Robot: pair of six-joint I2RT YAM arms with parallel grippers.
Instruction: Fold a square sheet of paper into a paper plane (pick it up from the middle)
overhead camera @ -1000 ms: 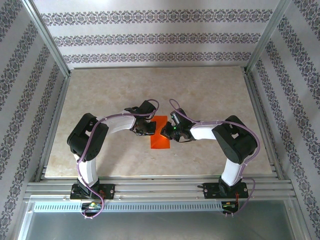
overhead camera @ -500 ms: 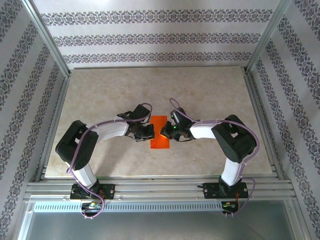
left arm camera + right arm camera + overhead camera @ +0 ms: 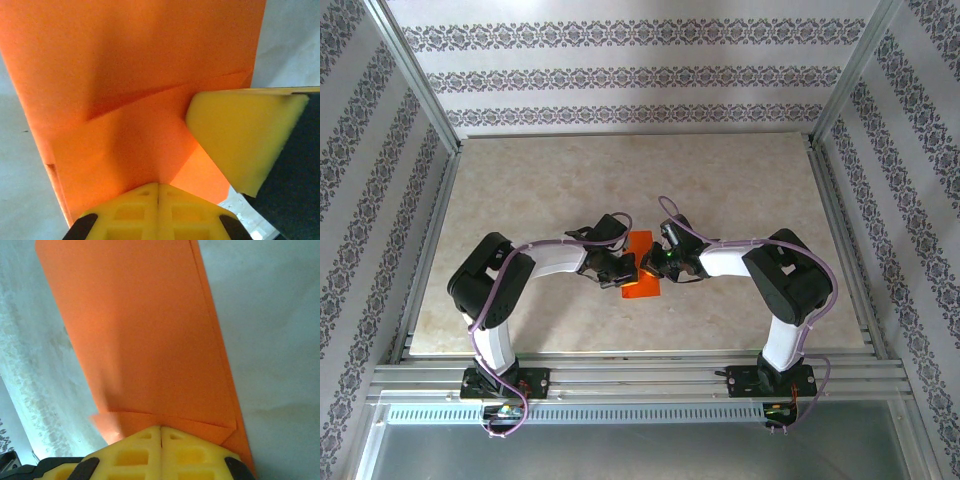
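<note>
The square sheet of paper [image 3: 641,289] lies on the table as a narrow orange-red strip, folded lengthwise. A slanted flap creases across it in the left wrist view [image 3: 140,60]. My left gripper [image 3: 625,272] is shut, its yellow tips [image 3: 158,188] pressed down on the strip's left part. My right gripper [image 3: 647,266] is shut too and presses the strip's right edge [image 3: 161,429], where a small folded corner lies under the tips. The right gripper's yellow finger [image 3: 240,135] reaches in beside the flap. Neither gripper holds the paper [image 3: 145,330]. A paper plane is out of view.
The marble-patterned table [image 3: 720,180] is bounded by an aluminium frame [image 3: 620,375] and patterned walls. Both arms bend inward, their elbows [image 3: 490,285] [image 3: 790,275] near the table's front corners.
My left gripper slid down and right from the strip's left edge onto the paper, its elbow swinging out and back. The right gripper stayed put.
</note>
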